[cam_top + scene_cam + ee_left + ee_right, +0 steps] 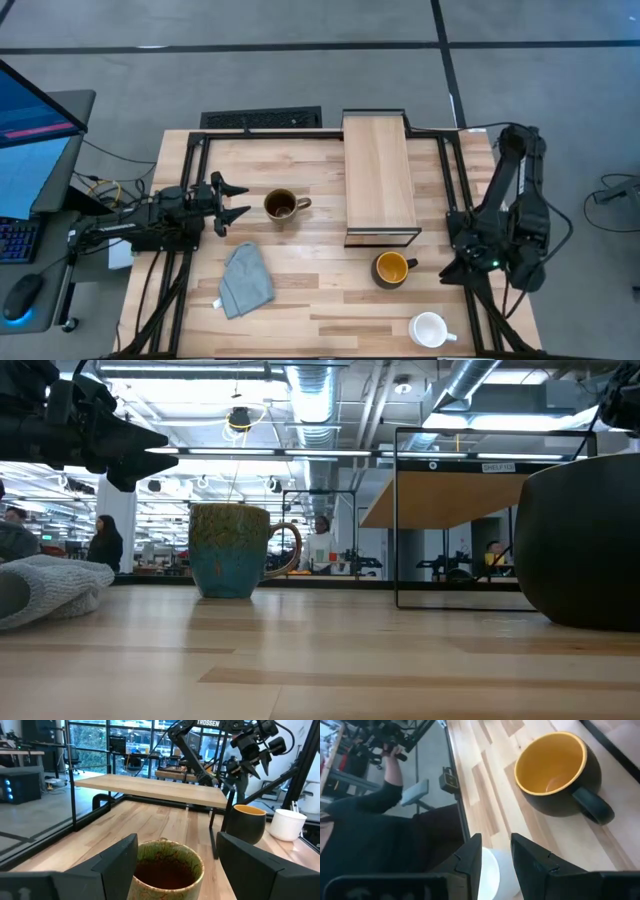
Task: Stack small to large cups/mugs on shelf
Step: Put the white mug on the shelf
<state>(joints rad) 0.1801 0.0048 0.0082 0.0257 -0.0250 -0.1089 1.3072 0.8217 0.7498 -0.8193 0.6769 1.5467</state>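
The olive-brown mug (pixel 281 206) stands upright on the tabletop left of the shelf (pixel 380 175), its handle toward the shelf. My left gripper (pixel 240 200) is open, level just left of this mug, and touches nothing. In the left wrist view its fingers (pixel 117 862) stand either side of the mug (pixel 167 870). The dark mug with the yellow inside (pixel 393 268) stands near the shelf's near end. The small white mug (pixel 430 328) stands at the near right. My right gripper (pixel 452 268) hovers open above the table's right side, near the white mug (pixel 490 870) and beside the dark mug (pixel 552 772).
A crumpled grey cloth (pixel 245 280) lies near the table's left front. The shelf's dark frame legs (pixel 398 520) stand on the tabletop. A person in a dark sleeve (pixel 380 805) shows beyond the table's edge. A monitor and keyboard (pixel 20 160) stand left of the table.
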